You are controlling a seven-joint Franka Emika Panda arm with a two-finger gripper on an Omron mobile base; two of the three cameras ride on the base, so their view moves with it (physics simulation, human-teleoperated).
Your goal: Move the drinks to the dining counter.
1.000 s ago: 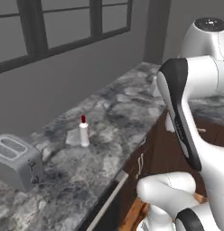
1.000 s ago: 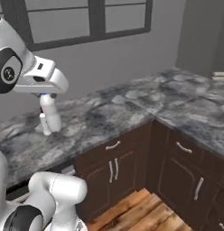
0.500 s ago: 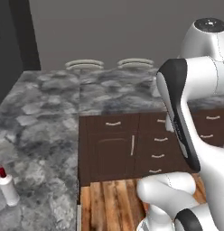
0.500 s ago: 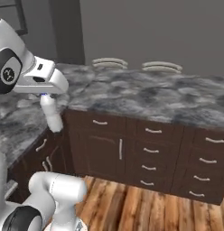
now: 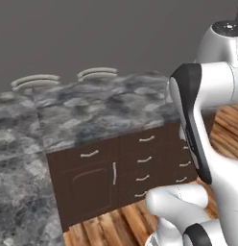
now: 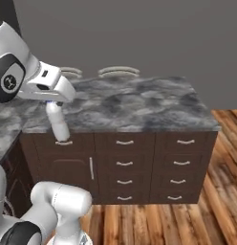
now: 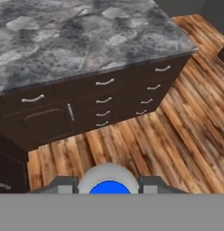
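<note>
Blue-capped bottle (image 6: 58, 123) is clamped in the closed gripper (image 6: 54, 103), held short of the dining counter (image 6: 139, 103). Nothing is yet set down there.

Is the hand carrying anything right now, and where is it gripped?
Yes. The hand holds the blue-capped bottle at its top, around the cap end, so the white body hangs below.

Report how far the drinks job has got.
Nothing is delivered yet: the dining counter, with stool backs behind it, has no bottle on it. In hand: the gripper is shut on the blue-capped bottle, carried in the air in front of the counter's drawers; its blue cap shows in the hand view. Left: set this bottle on the slab, then bring the second drink.
</note>
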